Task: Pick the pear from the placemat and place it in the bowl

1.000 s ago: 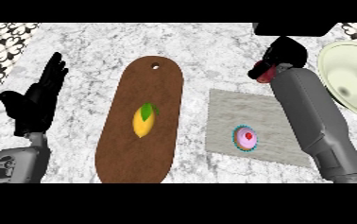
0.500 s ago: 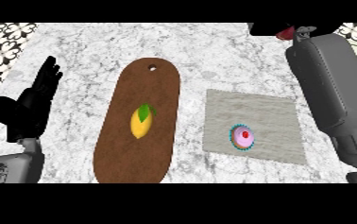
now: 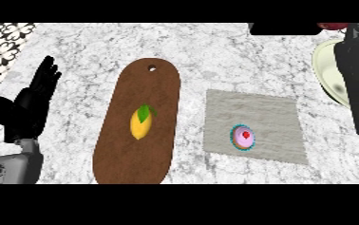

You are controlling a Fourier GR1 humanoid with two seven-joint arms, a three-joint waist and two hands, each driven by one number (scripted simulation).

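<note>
A: Left hand [image 3: 32, 103] status?

B: Open, fingers straight and pointing up, holding nothing. It rests far left of the placemat [image 3: 256, 126], beyond the cutting board.

A: Right hand [image 3: 348, 46]?

B: Far right of the placemat, up at the top right corner, dark and cut by the edge. Cannot tell whether it's open or shut, or whether it has anything.

A: Pear?

B: No pear on the placemat. A small red thing [image 3: 333, 26] shows up and right of the placemat, touching the top of the right hand. Cannot tell if that's the pear; too little of it shows.

A: What's on the placemat then?

B: One cupcake [image 3: 243, 137], pink icing, red dot on top, teal wrapper. It sits low and slightly left of the mat's centre.

A: Bowl?

B: Pale green bowl [image 3: 324, 72], right of the placemat and further up, partly hidden by the right arm.

A: Rest?

B: Brown oval cutting board [image 3: 136, 167] just left of the placemat, not touching it. A yellow fruit with a green leaf [image 3: 141, 123] lies on its middle. All on a marble counter [image 3: 210, 53].
</note>
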